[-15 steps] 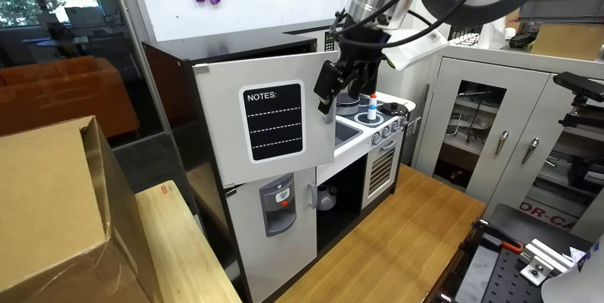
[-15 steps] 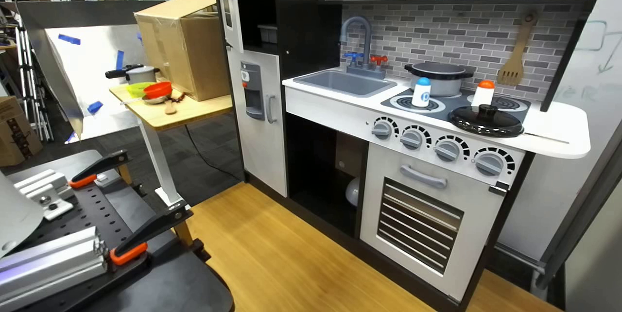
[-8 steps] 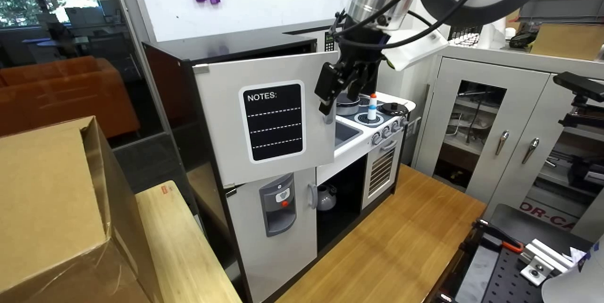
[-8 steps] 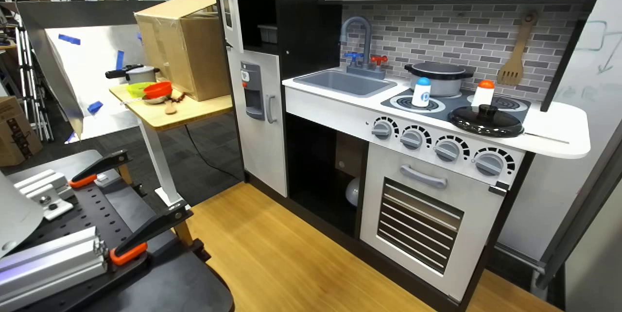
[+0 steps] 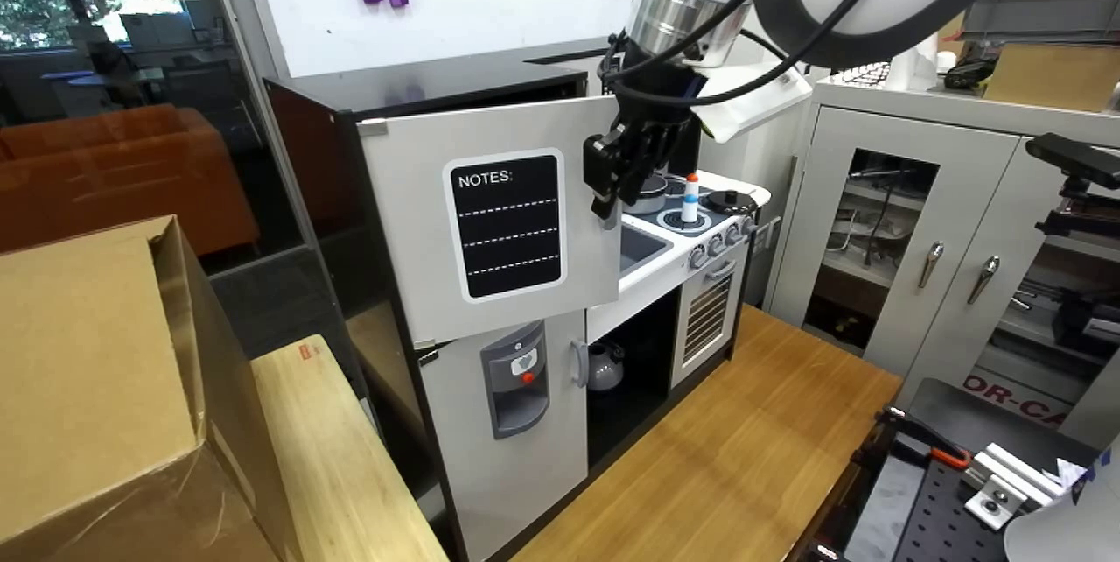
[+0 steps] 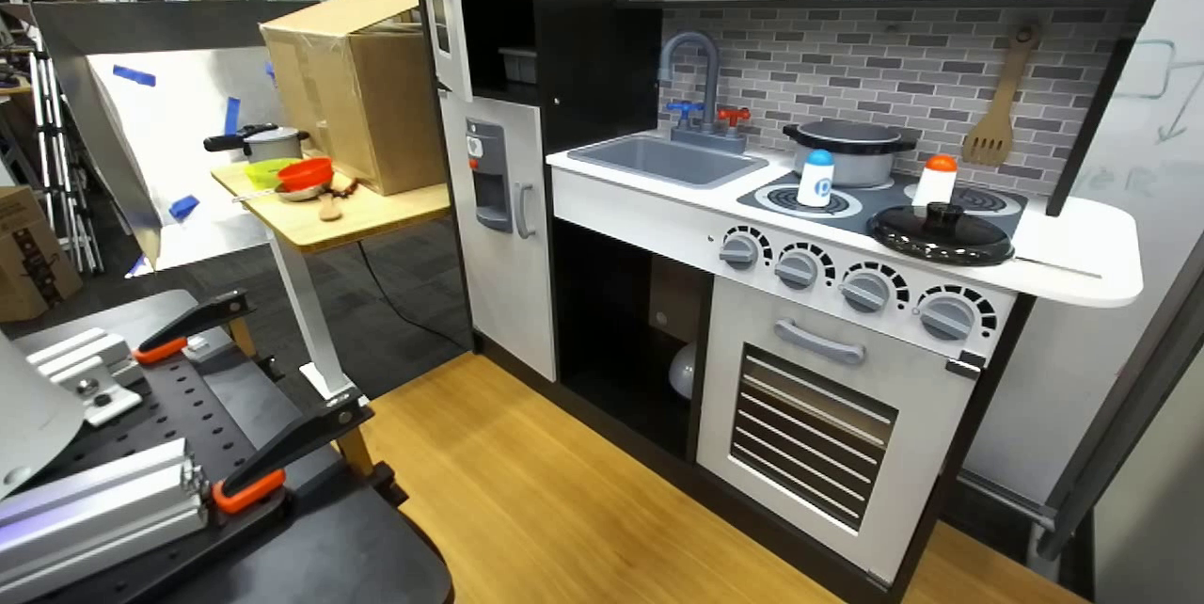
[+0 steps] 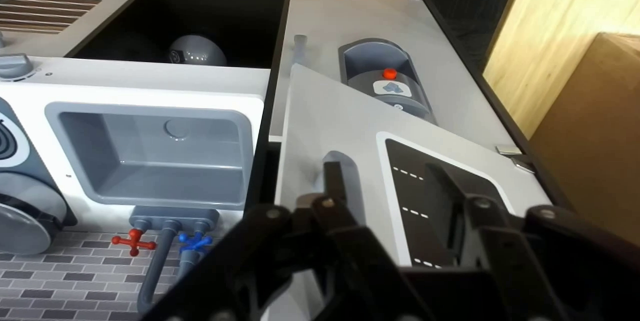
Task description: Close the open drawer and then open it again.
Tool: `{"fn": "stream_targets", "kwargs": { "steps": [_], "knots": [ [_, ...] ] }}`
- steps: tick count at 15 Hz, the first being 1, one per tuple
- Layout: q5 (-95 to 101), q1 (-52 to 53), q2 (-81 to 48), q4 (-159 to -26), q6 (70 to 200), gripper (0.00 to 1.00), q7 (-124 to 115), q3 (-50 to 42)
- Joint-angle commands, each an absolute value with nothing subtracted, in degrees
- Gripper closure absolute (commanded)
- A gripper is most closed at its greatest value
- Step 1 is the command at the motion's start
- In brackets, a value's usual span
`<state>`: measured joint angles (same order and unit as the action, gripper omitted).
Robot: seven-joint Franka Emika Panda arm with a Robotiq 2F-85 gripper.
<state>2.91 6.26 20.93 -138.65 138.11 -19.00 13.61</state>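
Wrist view showed the drawer (image 7: 350,121) standing ajar, its front crossed by the jaws, parted wide with nothing clamped between them, one overlapping the grey handle (image 7: 354,181), contact unclear, the other before the black board (image 7: 410,193). Blocked there, the board's heading (image 5: 486,179) read "NOTES" in an exterior view, where the drawer hung above the lower door (image 5: 542,470) with the grey dispenser (image 5: 516,382). Only in an exterior view did a grey bin (image 6: 517,66) appear, inside the dark compartment (image 6: 494,11) behind the drawer.
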Motion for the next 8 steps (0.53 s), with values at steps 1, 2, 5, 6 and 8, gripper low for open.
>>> {"fn": "stream_targets", "kwargs": {
  "steps": [1,2,5,6,8],
  "knots": [
    [4.67,5.36,17.05,-136.45,141.12,0.54,-20.15,14.21],
    [4.95,5.21,16.66,-136.29,141.69,0.54,-20.17,14.11],
    [5.42,4.76,16.25,-136.12,142.72,0.52,-19.98,13.72],
    [5.55,4.59,16.2,-136.09,142.87,0.53,-19.93,13.57],
    [5.64,4.34,16.12,-136.1,143.52,0.53,-19.89,13.26]
  ]
}}
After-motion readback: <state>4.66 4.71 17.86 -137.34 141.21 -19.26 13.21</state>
